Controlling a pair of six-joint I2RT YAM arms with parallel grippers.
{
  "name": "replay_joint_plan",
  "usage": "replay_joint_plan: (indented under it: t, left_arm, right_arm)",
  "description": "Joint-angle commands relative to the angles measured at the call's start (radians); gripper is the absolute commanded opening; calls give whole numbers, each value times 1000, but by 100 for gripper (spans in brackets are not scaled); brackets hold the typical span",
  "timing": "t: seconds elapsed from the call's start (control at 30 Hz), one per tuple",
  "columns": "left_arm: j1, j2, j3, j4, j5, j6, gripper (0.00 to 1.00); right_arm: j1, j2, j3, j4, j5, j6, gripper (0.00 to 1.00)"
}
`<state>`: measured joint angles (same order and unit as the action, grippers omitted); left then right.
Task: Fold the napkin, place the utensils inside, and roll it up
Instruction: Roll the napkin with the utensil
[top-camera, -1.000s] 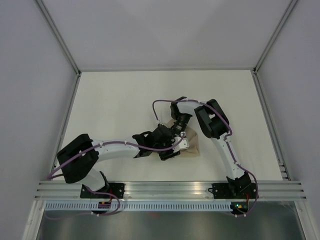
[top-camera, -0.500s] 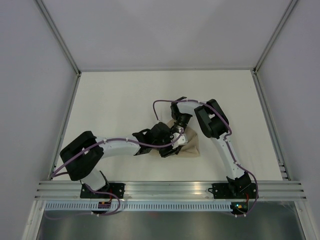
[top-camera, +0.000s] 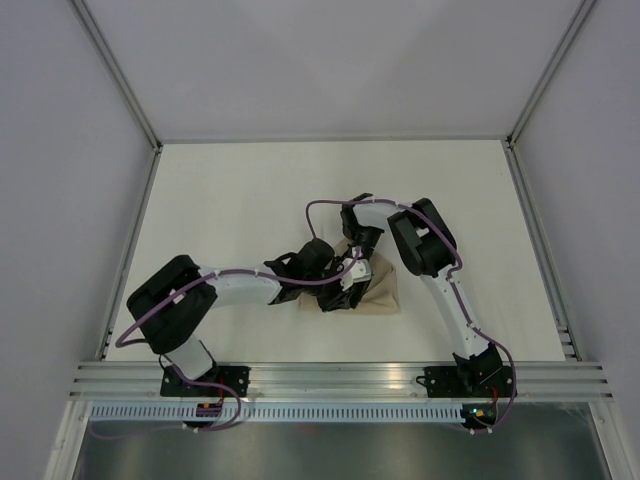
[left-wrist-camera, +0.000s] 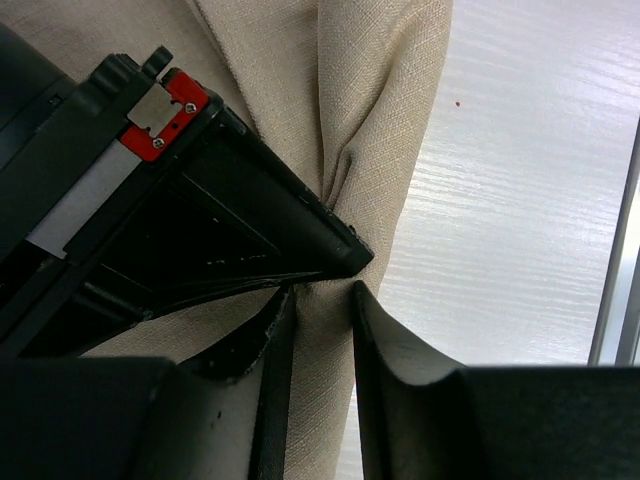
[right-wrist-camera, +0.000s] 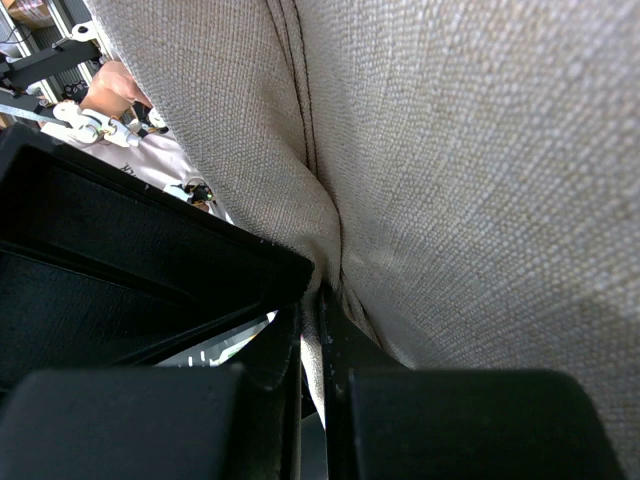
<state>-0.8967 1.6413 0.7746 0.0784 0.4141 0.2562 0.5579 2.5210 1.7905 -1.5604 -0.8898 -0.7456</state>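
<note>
Tally: one napkin (top-camera: 383, 290), one table (top-camera: 240, 200).
At the napkin, one left gripper (left-wrist-camera: 322, 310) and one right gripper (right-wrist-camera: 311, 330): two in all.

The top view is bright and even, with soft white light from above. The table (top-camera: 240, 200) shows no glare, and only weak, short shadows lie under the arms (top-camera: 240, 288). Straight lines bend little at the edges. In the left wrist view the napkin (left-wrist-camera: 370, 120) weave is sharp, the dark fingers (left-wrist-camera: 395, 355) at the bottom are blurred, and the table at right is slightly overexposed. In the right wrist view the napkin is sharp in the centre and softer at lower right; the bottom is nearly black.
</note>
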Motion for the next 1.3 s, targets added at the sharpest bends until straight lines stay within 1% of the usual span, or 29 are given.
replay_joint_plan:
  t: [0.0, 0.13, 0.23, 0.3, 0.43, 0.47, 0.53, 0.57, 0.67, 0.77, 0.93, 1.0, 1.03, 1.07, 1.1, 1.17, 1.2, 1.23, 1.27]
  left_arm:
    - [18, 54, 12, -9, 25, -32, 20]
    - [35, 86, 20, -20, 48, -38, 11]
    - [47, 107, 49, -40, 89, -51, 6]
    - [58, 124, 57, -45, 110, -55, 2]
    - [97, 161, 87, -71, 199, -75, 2]
    - [100, 169, 98, -72, 210, -75, 2]
    - [111, 186, 107, -72, 235, -77, 2]
    - [113, 192, 110, -101, 239, -78, 2]
    - [128, 212, 120, -103, 264, -94, 2]
    - [146, 235, 135, -112, 288, -100, 2]
    - [171, 270, 158, -124, 321, -110, 2]
    - [176, 284, 164, -137, 328, -117, 2]
    - [177, 287, 170, -143, 330, -117, 2]
    - [177, 290, 172, -146, 331, -117, 2]
    - [179, 293, 173, -146, 336, -115, 2]
    - [188, 308, 181, -146, 342, -123, 2]
    - [193, 313, 184, -144, 351, -129, 2]
    - [197, 318, 184, -144, 350, -132, 2]
    - [200, 322, 183, -144, 345, -132, 2]
  right_arm:
    - [-7, 73, 13, 244, 210, -18, 0]
    - [-10, 56, 10, 244, 190, -9, 1]
    - [-18, 41, 6, 256, 170, 5, 3]
    - [-27, 29, -6, 273, 152, 26, 13]
    - [-46, -23, -20, 301, 111, 49, 28]
    - [-49, -34, -22, 301, 98, 49, 34]
    - [-65, -66, -22, 315, 78, 72, 39]
    - [-72, -79, -23, 321, 74, 77, 43]
    - [-98, -128, -32, 364, 71, 117, 48]
    - [-139, -175, -54, 425, 66, 178, 50]
    - [-242, -266, -112, 591, 75, 303, 51]
    - [-295, -306, -169, 684, 87, 347, 51]
    - [-312, -356, -190, 715, 100, 359, 50]
    - [-328, -385, -241, 750, 138, 388, 50]
    - [-352, -415, -265, 817, 164, 397, 50]
    - [-371, -507, -337, 862, 196, 369, 48]
    - [-374, -540, -370, 913, 245, 359, 47]
    - [-377, -617, -405, 943, 262, 348, 44]
    - [-375, -657, -480, 971, 276, 333, 43]
